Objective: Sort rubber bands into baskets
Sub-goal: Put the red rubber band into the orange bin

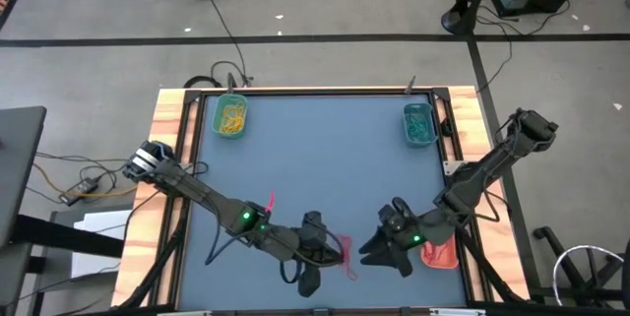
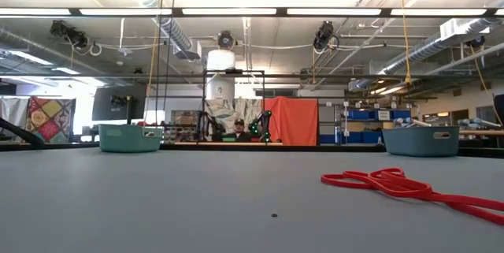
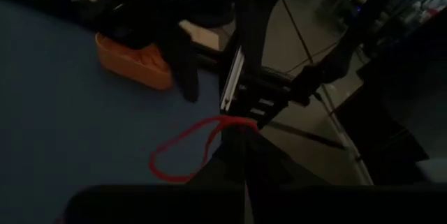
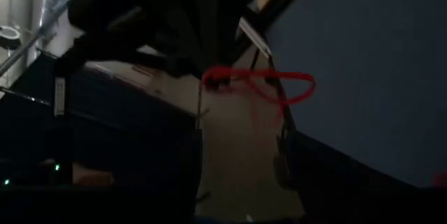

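My left gripper (image 1: 333, 250) is shut on a red rubber band (image 3: 183, 151) above the table's near middle. The right wrist view also shows this red rubber band (image 4: 279, 84), looping out from the dark fingertips. My right gripper (image 1: 372, 250) stands open just to the right, facing the left one, with nothing between its fingers. More red bands (image 2: 394, 184) lie flat on the table near the front edge. The orange-red basket (image 1: 440, 254) sits under my right arm. At the far left the green basket (image 1: 231, 116) holds yellow bands. The teal basket (image 1: 418, 124) is at the far right. My left gripper pinches the red band at one end of its loop (image 3: 234, 121) between its two fingertips. The rest of the loop (image 3: 164, 168) hangs slack away from the fingers. Whether its free end touches the table, I cannot tell.
Black cables (image 1: 221, 247) trail along the left arm near the front edge. The wooden table rim (image 1: 172, 129) frames the blue mat. There is open mat between the two far baskets and the arms.
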